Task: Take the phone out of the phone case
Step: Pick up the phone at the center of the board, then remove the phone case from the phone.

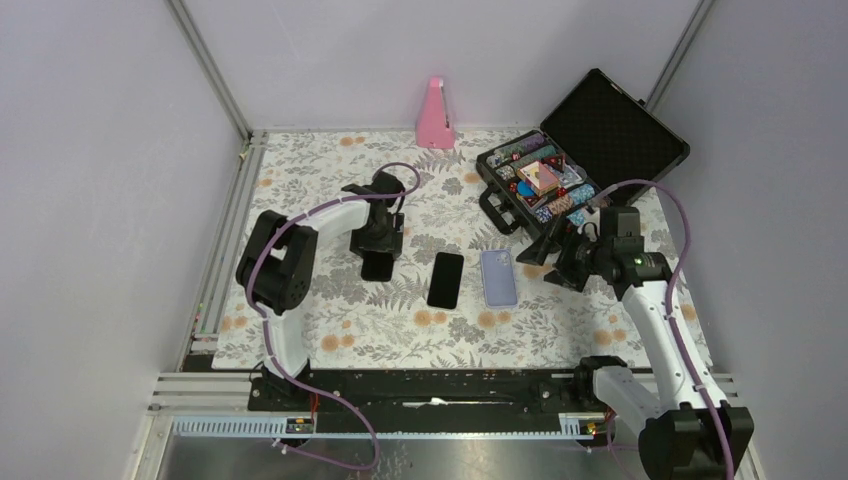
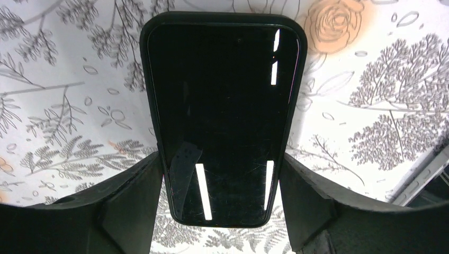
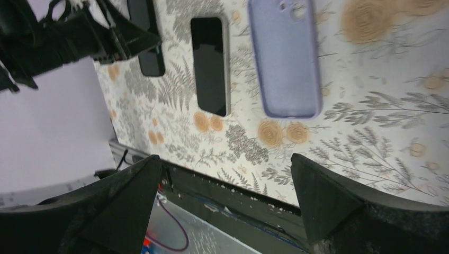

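A: Between the left jaws, flat on the table (image 1: 300,170): the phone (image 2: 222,121), screen up and dark, seated in a black case (image 2: 222,17) whose rim shows all round the glass.

B: State of those jaws?

A: Spread. One finger (image 2: 132,206) stands at each long side of the case, at the end nearest the wrist. The inner edges sit very close to the rim. Whether they touch it or leave a sliver of gap, the wrist view does not settle.

B: And the right jaws?

A: Spread wide, nothing between them, held off the table and tilted toward it.

B: What lies between the two arms?

A: Just right of the left jaws, a second dark phone (image 1: 445,280), screen up. Beside that, and just left of the right jaws, a lavender case (image 1: 498,277) lying open side up, its camera cutout showing. The three lie apart from one another and roughly parallel.

B: Anything further off?

A: Behind the right jaws, an open chip box (image 1: 545,185), lid raised. Well behind the left jaws, a pink wedge (image 1: 434,115) at the table's far edge.
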`<state>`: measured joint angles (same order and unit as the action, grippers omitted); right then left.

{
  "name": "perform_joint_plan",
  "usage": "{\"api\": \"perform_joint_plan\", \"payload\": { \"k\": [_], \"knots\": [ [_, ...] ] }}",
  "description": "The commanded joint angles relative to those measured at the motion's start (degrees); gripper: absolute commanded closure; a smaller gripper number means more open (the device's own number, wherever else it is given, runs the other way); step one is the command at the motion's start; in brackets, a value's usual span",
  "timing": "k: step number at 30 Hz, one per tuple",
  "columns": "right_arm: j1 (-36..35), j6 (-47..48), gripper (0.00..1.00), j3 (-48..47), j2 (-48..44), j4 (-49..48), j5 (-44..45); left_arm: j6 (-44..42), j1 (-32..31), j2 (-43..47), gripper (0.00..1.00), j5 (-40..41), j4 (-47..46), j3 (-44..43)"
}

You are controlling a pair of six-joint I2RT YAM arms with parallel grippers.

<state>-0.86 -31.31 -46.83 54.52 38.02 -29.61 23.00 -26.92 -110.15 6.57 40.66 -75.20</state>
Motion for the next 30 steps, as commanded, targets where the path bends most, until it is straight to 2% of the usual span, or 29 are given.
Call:
{"api": "perform_joint_plan", "payload": {
  "k": [1, 5, 11, 17, 20, 25, 30],
  "knots": [
    [-7.8, -0.7, 0.00, 0.5, 0.4, -5.9, -0.9, 2.5, -0.2, 5.7, 0.78, -3.5, 3.9, -1.7],
    [-17.4, -7.6, 0.00, 2.4, 1.1, -17.2, 2.1, 6.4, 0.1, 11.2, 0.78, -6.2, 3.6, -2.2],
    [-30.0, -16.0, 0.01, 4.2, 5.6, -34.1, 11.6, 13.1, 0.6, 18.2, 0.80, -13.0, 0.3, 0.3],
    [-43.3, -17.3, 0.04, -0.3, 14.3, -42.8, 22.5, 22.1, 0.6, 24.2, 0.83, -20.9, -5.6, 4.7],
    [-46.1, -16.9, 0.12, -2.2, 18.7, -46.4, 24.8, 24.9, 0.7, 26.7, 0.82, -22.3, -7.1, 5.4],
    [-46.9, -15.8, 0.20, -4.9, 25.0, -50.6, 26.3, 28.0, 0.6, 29.0, 0.79, -26.0, -8.8, 6.0],
    [-47.0, -15.0, 0.36, -6.5, 28.5, -54.2, 27.4, 29.4, 0.6, 30.3, 0.78, -28.0, -9.7, 6.7]
  ]
}}
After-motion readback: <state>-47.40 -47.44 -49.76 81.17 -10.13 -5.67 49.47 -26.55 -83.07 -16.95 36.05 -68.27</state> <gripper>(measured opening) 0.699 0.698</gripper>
